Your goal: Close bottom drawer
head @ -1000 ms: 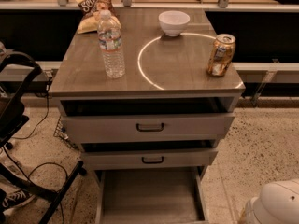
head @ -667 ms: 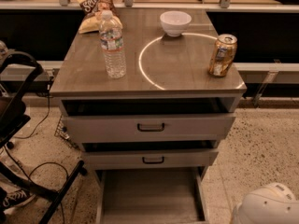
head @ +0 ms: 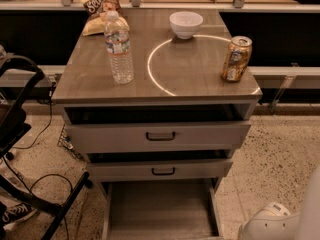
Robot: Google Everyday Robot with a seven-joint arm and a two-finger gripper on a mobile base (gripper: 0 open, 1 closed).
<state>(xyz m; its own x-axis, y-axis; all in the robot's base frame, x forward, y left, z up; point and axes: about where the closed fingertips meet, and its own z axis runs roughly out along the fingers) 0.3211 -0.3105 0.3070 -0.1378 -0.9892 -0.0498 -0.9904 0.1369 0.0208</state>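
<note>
Speckled terrazzo floor surrounds a grey wood-look cabinet whose glossy surface (head: 190, 79) carries a clear plastic water bottle (head: 119, 49) and a gold drink can (head: 237, 59). The narrow grey bottom drawer (head: 160, 209) stands pulled far out at six o'clock, its front out of sight. The robot's pale rounded arm (head: 272, 221) sits at five o'clock beside it. Its pincer is out of view, and whether it is spread or pressed together, I cannot tell. A hard, off-centre shove could jam the drawer askew or topple the bottle.
</note>
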